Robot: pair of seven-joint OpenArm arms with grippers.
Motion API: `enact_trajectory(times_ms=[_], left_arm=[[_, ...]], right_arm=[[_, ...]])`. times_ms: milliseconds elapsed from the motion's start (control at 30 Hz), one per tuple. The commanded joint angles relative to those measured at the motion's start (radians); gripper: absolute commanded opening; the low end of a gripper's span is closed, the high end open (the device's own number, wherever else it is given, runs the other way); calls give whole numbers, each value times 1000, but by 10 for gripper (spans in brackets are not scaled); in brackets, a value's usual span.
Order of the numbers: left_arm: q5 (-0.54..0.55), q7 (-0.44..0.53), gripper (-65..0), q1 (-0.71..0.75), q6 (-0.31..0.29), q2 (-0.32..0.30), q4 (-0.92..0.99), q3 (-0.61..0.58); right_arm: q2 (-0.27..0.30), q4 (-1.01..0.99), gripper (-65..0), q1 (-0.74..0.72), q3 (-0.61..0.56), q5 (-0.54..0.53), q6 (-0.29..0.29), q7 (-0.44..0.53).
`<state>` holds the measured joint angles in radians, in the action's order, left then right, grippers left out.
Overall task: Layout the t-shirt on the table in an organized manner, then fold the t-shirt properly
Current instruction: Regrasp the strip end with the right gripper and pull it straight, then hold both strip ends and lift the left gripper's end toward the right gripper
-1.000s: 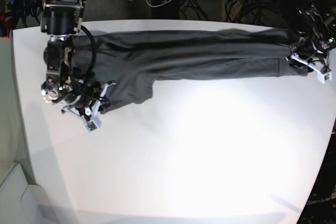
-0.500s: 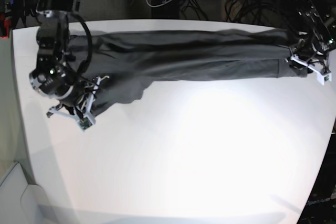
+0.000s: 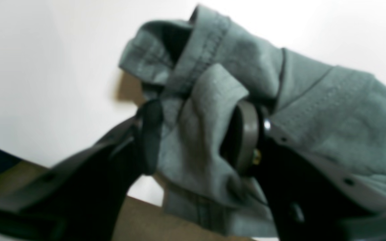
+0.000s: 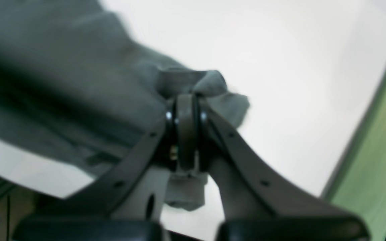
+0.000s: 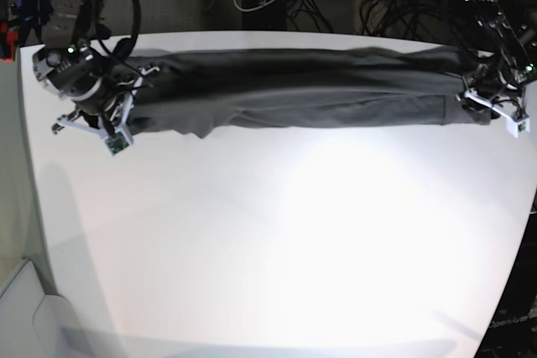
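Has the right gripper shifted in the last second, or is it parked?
Yes. In the base view the right gripper, shut on the t-shirt, has moved toward the table's far edge and its left side, pulling the hanging fabric taut.

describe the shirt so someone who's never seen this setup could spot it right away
Start from the large white smooth-topped table that fills the base view. Along its far edge runs the dark charcoal-grey soft fabric t-shirt, pulled into a long narrow band. It is the only cloth there, pinched at one end by the right hand and lying at the other between the left hand's part-open fingers.
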<state>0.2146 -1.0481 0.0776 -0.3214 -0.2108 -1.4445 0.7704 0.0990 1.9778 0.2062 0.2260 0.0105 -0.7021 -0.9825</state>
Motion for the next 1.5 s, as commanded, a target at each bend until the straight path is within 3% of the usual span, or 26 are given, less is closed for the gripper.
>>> enact_trajectory(times_ms=[0, 467, 733, 833, 1000, 1467], left_arm=[[6, 6, -343, -5, 1, -19, -12, 2], [6, 6, -321, 1, 1, -19, -19, 2], [7, 6, -276, 4, 0, -17, -22, 2], [7, 6, -276, 4, -2, -14, -23, 4], [6, 6, -276, 1, -86, -12, -12, 10], [6, -8, -260, 24, -97, -9, -22, 11]], right_arm=[[6, 18, -650, 5, 14, -7, 4, 14], [-6, -16, -643, 74, 54, -7, 4, 14], [-26, -45, -417, 75, 57, -5, 4, 14], [-28, -45, -376, 74, 54, -5, 4, 14], [-28, -47, -373, 74, 52, -5, 4, 14], [-28, -47, -373, 72, 52, -5, 4, 14]])
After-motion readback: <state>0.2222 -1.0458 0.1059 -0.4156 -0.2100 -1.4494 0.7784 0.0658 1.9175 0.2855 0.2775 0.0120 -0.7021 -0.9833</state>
